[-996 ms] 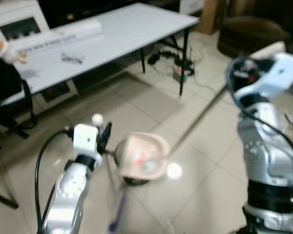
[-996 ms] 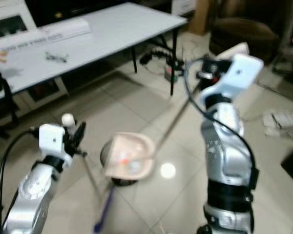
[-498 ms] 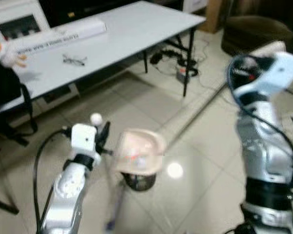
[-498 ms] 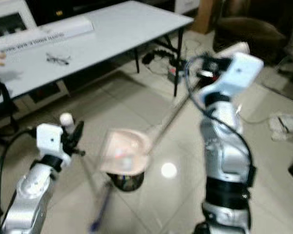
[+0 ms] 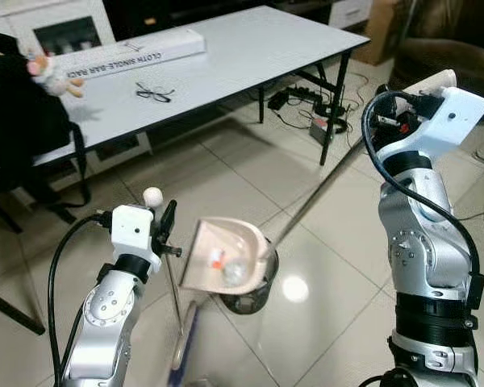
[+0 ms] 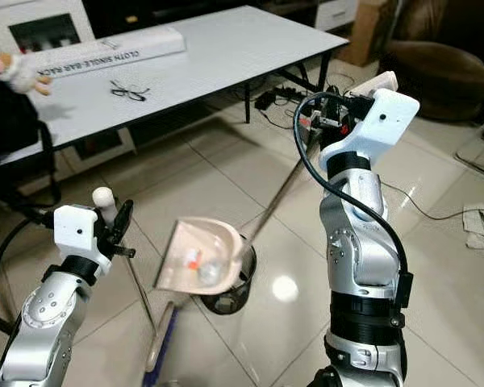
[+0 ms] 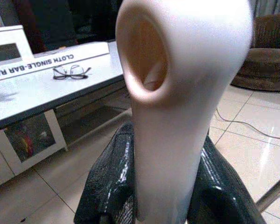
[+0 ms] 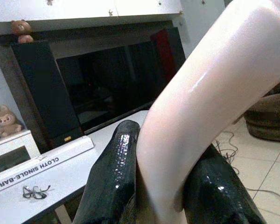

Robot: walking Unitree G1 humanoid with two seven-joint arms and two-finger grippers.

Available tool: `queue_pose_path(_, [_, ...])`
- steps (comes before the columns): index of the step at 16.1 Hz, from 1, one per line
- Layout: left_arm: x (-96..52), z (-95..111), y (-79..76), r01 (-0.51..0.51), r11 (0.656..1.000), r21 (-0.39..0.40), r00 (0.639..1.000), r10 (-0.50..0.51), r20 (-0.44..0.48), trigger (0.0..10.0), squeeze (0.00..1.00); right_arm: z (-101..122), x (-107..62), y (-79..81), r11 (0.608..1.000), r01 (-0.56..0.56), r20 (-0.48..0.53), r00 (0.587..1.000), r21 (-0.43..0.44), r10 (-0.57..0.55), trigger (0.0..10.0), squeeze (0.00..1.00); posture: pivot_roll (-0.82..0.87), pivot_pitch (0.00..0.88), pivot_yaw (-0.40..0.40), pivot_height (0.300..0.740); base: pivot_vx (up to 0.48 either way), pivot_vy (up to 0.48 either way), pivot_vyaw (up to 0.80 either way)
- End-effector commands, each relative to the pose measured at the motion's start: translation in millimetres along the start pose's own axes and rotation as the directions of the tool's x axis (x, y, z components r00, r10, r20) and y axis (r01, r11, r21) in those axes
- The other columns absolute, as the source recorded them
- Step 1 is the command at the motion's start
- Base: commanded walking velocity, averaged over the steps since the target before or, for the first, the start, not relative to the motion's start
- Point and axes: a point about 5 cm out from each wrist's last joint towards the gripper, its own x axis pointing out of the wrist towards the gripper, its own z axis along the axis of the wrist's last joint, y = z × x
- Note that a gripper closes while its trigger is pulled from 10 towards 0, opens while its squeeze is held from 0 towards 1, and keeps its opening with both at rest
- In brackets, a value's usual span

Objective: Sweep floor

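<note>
The small bits inside the pale pink plastic dustpan are too blurred to name: one looks red, one whitish. The lower end of the broom with the cream handle is cut off at the near edge, where a blue part shows. The dustpan hangs tilted just above a dark round wire bin on the tiled floor, its long grey metal pole rising right to the right tool, whose fingers are clamped on the pole's cream grip. The left tool is closed on the broom handle, just left of the dustpan. A white table stands farther off.
</note>
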Motion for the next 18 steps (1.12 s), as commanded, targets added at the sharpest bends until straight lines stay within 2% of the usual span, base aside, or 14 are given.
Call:
queue_pose_path(1, [1.4, 7.8, 1.0, 0.006, 1.000, 0.016, 1.000, -0.007, 0.029, 10.0, 0.00, 12.2, 2.9, 2.8, 1.000, -0.009, 0.068, 0.998, 0.027, 0.007, 10.0, 0.00, -0.04, 0.038, 0.062, 0.740, 0.000, 0.000, 0.00])
queue_pose_path(12, [-2.3, 6.6, -0.1, 0.014, 1.000, 0.016, 1.000, -0.014, 0.016, 10.0, 0.00, 13.2, 2.1, 1.5, 1.000, -0.008, 0.084, 0.996, 0.004, 0.007, 10.0, 0.00, -0.03, 0.042, 0.062, 0.740, 0.000, 0.000, 0.00])
queue_pose_path(14, [-3.0, 5.2, 3.5, 0.002, 0.999, 0.040, 1.000, -0.003, 0.015, 10.0, 0.00, 18.1, 2.4, 2.9, 0.999, -0.022, 0.125, 0.992, -0.030, 0.026, 10.0, 0.00, -0.04, 0.040, 0.061, 0.740, 0.000, 0.000, 0.00])
queue_pose_path(15, [-4.2, 4.4, 12.0, -0.023, 0.997, 0.078, 1.000, 0.021, 0.015, 10.0, 0.00, 23.6, 2.1, 6.6, 0.996, -0.049, 0.173, 0.983, -0.075, 0.061, 10.0, 0.00, -0.04, 0.039, 0.060, 0.740, 0.000, 0.000, 0.00])
queue_pose_path(17, [-5.3, 3.6, 18.7, -0.050, 0.994, 0.099, 0.999, 0.049, 0.012, 10.0, 0.00, 26.3, 1.9, 9.4, 0.994, -0.064, 0.197, 0.977, -0.094, 0.082, 10.0, 0.00, -0.03, 0.037, 0.059, 0.740, 0.000, 0.000, 0.00])
queue_pose_path(18, [-9.5, -1.7, 30.5, -0.090, 0.987, 0.134, 0.996, 0.092, -0.011, 10.0, 0.00, 29.9, 2.1, 17.4, 0.986, -0.109, 0.231, 0.963, -0.127, 0.136, 10.0, 0.00, -0.03, 0.035, 0.059, 0.740, 0.000, 0.000, 0.00])
